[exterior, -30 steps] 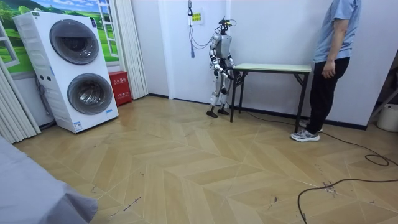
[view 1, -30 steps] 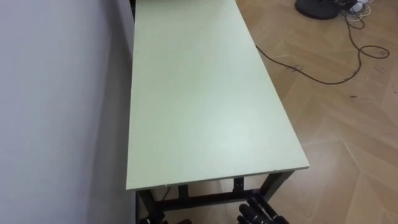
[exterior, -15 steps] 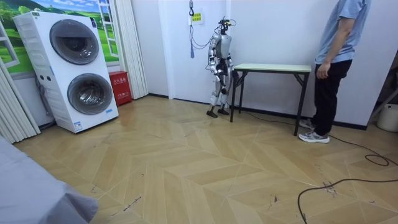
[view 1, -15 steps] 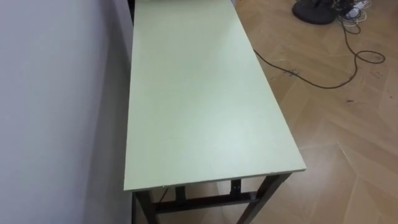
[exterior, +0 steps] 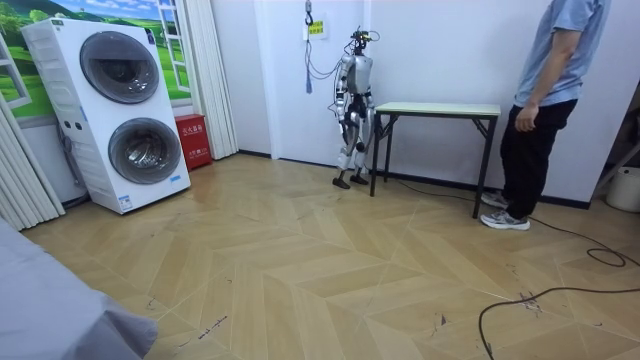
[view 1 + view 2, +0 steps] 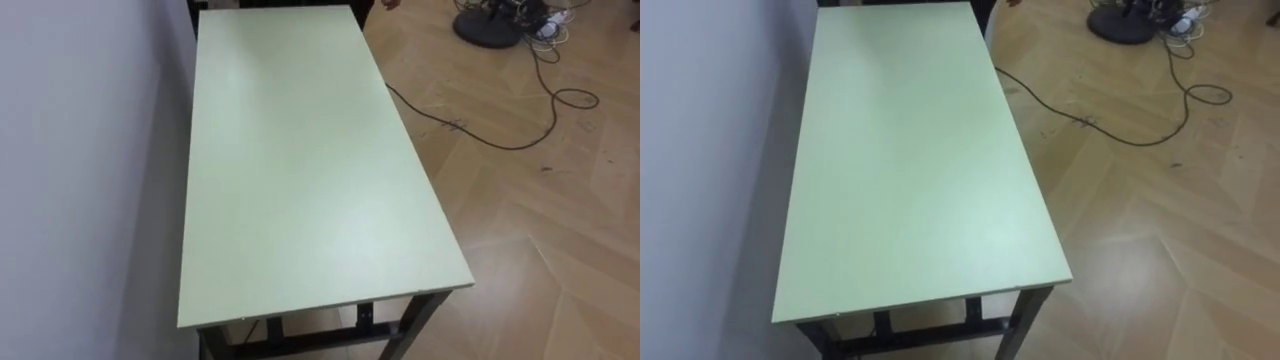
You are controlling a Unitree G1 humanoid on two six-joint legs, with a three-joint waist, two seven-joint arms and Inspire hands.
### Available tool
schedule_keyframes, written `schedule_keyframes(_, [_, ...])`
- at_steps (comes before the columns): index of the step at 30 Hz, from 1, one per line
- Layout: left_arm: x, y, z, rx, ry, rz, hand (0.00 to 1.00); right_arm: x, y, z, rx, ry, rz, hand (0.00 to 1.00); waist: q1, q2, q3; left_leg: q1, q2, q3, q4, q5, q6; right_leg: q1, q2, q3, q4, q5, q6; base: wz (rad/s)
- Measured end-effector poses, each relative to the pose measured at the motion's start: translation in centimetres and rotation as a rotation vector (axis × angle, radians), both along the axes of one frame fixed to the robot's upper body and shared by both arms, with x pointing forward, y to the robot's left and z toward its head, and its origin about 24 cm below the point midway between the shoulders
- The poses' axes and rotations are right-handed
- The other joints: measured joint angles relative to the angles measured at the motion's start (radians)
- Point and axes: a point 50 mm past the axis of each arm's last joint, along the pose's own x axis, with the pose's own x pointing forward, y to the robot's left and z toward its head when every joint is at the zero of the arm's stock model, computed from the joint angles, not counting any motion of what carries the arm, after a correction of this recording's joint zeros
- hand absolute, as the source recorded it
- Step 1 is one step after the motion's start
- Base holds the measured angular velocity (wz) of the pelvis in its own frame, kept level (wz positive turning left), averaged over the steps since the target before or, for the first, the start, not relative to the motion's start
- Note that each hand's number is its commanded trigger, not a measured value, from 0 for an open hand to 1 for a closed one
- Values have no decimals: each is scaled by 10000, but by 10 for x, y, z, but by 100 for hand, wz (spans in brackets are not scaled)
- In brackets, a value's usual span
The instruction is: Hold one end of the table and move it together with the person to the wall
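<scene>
The desk [image 6: 300, 170], a smooth, pale green rectangular top on dark square-section metal legs, stands lengthwise against a plain white wall [image 6: 80, 150] on herringbone wood floor [image 6: 540, 230]. The robot stands at one end and a person [image 5: 545, 100] at the other. Whether the robot's hands [image 5: 364, 116] are spread or closed I cannot tell.

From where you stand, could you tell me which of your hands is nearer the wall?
Left. The wall runs along my left, so my left hand is on its side; my right hand is by the near end of the table, on the room side.
</scene>
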Motion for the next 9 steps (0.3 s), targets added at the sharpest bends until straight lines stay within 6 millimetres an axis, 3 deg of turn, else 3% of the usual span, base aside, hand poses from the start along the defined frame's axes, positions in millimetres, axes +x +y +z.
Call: schedule_keyframes(9, [13, -1, 1, 1306, 334, -1229, 0, 29, -3, -1, -1485, 750, 2536, 0, 37, -18, 3, 13, -8, -260, 104, 20, 18, 157, 26, -284, -13, 6, -10, 10])
